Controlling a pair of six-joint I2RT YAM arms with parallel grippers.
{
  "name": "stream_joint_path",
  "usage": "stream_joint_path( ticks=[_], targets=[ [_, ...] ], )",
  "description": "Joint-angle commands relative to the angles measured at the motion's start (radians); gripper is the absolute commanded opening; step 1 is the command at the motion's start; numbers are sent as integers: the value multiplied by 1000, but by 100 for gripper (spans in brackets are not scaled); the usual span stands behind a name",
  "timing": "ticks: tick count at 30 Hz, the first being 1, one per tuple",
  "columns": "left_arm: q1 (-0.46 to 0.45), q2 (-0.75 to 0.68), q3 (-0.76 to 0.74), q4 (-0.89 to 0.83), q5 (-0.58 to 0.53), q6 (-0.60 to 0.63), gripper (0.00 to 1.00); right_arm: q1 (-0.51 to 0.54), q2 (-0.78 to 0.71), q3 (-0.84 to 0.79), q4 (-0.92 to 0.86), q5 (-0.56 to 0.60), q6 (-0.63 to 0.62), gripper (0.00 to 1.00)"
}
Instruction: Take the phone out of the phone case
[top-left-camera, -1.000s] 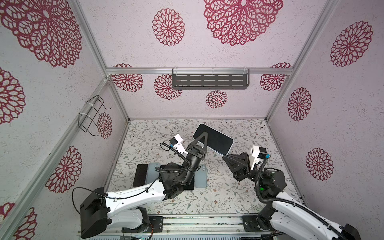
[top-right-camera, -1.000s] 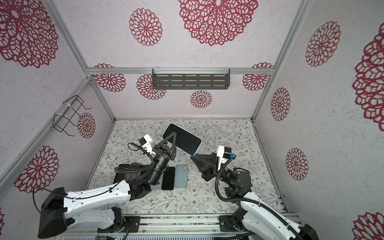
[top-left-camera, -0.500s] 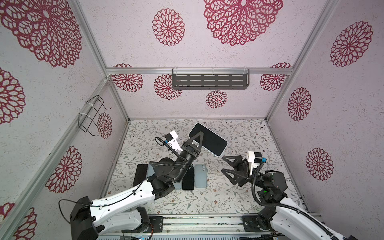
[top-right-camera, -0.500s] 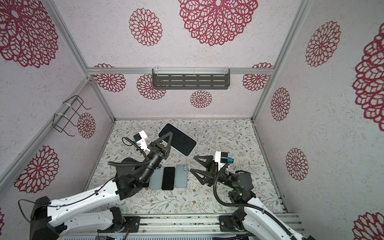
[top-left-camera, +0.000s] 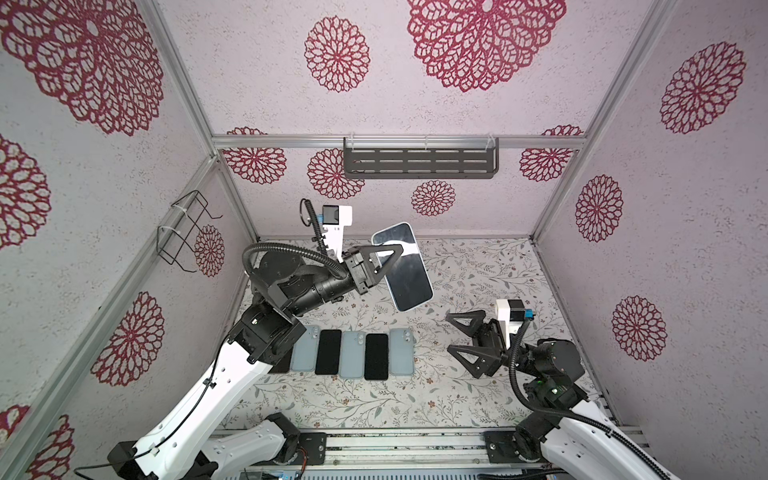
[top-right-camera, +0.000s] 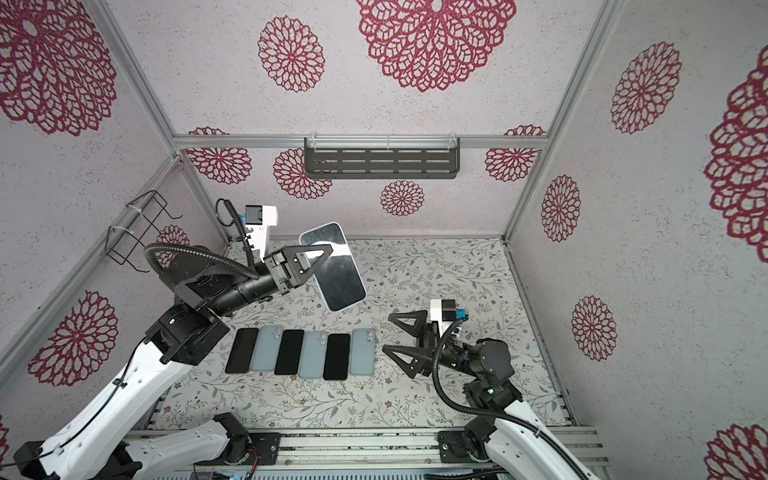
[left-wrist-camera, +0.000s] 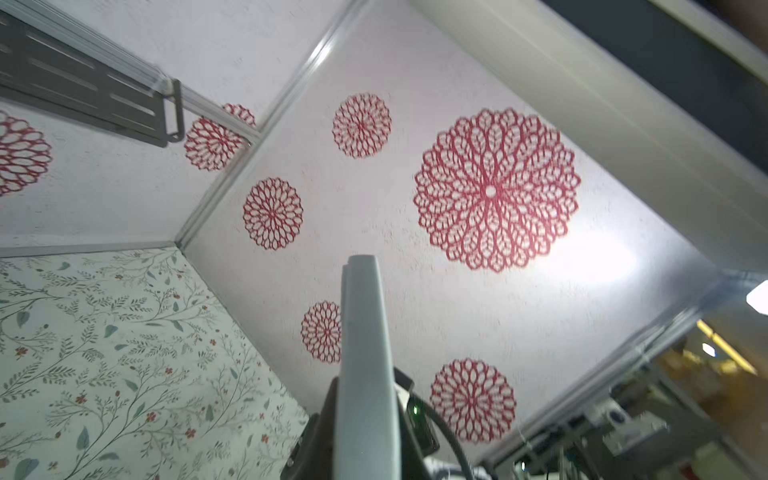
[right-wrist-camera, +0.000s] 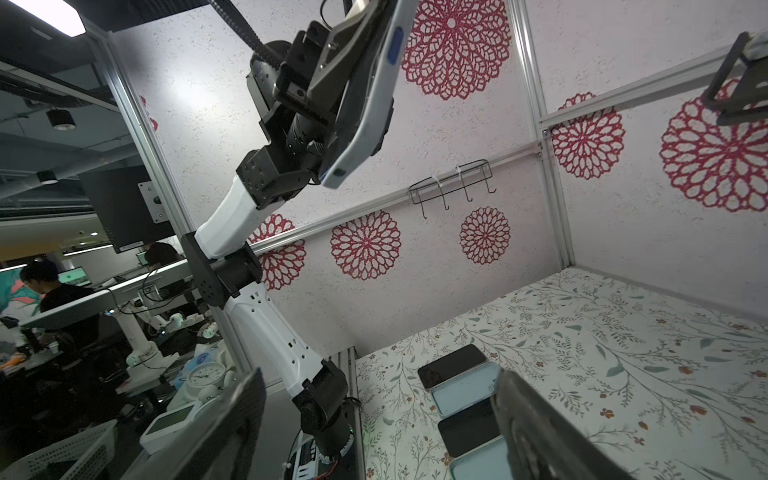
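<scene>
The phone (top-left-camera: 406, 272) (top-right-camera: 337, 272), dark screen up, sits in its pale blue phone case (right-wrist-camera: 365, 106) and hangs tilted in the air above the back left of the floral table. My left gripper (top-left-camera: 392, 255) (top-right-camera: 323, 254) is shut on its long edge near one end. In the left wrist view the case's edge (left-wrist-camera: 365, 365) stands up between the jaws. My right gripper (top-left-camera: 450, 333) (top-right-camera: 387, 333) is open and empty, low on the right, well apart from the phone. Its fingers (right-wrist-camera: 536, 428) frame the table in the right wrist view.
Several bare black phones and empty pale blue cases lie side by side in a row (top-left-camera: 353, 353) (top-right-camera: 303, 353) (right-wrist-camera: 457, 374) at the front middle, just left of my right gripper. A dark shelf (top-left-camera: 419, 164) hangs on the back wall, a wire rack (top-left-camera: 187, 232) on the left wall.
My right gripper let go of the phone, opened wide and sank a little. My left arm lifted and turned the cased phone toward the back left.
</scene>
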Motion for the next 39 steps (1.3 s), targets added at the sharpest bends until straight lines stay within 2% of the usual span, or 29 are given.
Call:
stream_joint_path(
  ticks=[1,4,6,11,15,17,20,28,34,39],
  targets=[
    [1,30,17,-81,126,121,0,2,49,48,153,-51,114,88],
    [1,18,-31,0,27,51,0,23,86,17,291,-27,179,88],
    [3,-5,-91,69,-102,-39,0,48,103,-9,381,22,211,87],
    [-13,-81,-340,448,-308,-289,0,132,122,-34,422,189,175,87],
    [-91,-100,-488,670,-486,-393,0,170,151,-43,466,282,172,87],
    [-101,-87,-497,730,-469,-414,0,174,159,-47,455,313,179,87],
    [-122,-66,-467,733,-419,-394,0,172,150,-28,356,351,180,86],
    [-113,-92,-418,599,-292,-317,0,164,20,26,54,376,115,85],
    [-99,-60,-303,446,-110,-209,0,133,0,79,13,271,92,85],
    [-91,-9,-208,353,13,-133,0,121,16,135,-18,207,74,80]
  ],
)
